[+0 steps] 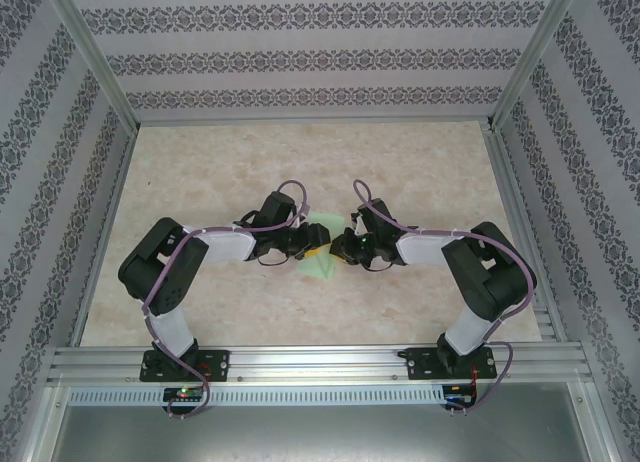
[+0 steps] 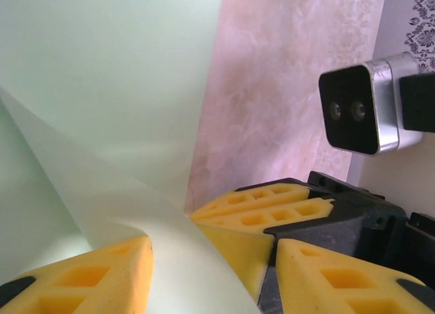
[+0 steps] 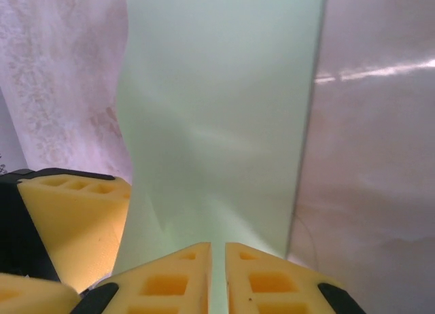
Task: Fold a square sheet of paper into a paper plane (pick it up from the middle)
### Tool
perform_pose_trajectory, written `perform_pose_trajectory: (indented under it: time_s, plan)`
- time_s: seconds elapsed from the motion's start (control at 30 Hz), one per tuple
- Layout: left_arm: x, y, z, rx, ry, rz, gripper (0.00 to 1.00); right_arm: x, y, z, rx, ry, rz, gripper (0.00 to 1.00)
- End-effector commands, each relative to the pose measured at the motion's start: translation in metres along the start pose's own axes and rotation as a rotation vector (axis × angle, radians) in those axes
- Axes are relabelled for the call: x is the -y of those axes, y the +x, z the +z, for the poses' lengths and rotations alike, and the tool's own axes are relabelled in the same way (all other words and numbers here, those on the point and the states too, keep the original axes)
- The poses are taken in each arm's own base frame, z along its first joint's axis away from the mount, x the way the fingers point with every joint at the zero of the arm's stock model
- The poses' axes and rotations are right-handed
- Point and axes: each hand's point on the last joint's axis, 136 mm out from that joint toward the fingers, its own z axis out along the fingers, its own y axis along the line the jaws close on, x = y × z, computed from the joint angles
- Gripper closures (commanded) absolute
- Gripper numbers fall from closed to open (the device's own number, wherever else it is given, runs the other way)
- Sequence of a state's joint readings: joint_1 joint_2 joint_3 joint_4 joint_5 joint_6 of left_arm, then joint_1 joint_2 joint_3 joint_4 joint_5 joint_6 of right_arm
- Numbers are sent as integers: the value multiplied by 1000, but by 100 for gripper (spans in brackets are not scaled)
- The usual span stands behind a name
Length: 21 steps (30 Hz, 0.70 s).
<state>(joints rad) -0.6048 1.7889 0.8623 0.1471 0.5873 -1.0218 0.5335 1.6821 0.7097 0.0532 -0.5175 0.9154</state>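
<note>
No readable text — no labels.

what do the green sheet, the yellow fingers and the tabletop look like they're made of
Green sheet: thin matte paper, likely; it bends and holds a crease.
Yellow fingers: matte moulded plastic or rubber, with square pockets; can't tell which.
Tabletop: smooth marble-patterned surface with slight sheen, possibly a printed laminate.

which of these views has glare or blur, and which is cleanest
top external: evenly lit and sharp, though the paper is tiny; left wrist: the paper is washed out and soft up close, the other arm's camera crisp; right wrist: a glare streak crosses the table, and the right gripper looks soft.
</note>
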Motion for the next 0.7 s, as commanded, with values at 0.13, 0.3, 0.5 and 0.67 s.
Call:
perform_pose_trajectory:
  time_s: [0.13, 0.3, 0.5, 0.67]
  plan:
    - [6, -7, 7, 23, 10, -20, 48, -1, -9, -27, 81, -31, -28, 79]
    - [5, -7, 6, 27, 1, -23, 47, -6, -8, -33, 89, -45, -74, 71]
    - [2, -6, 5, 32, -7, -26, 53, -8, -7, -25, 57, -38, -88, 69]
    - [1, -6, 5, 31, -11, -27, 56, -5, -5, -19, 40, -27, -91, 68]
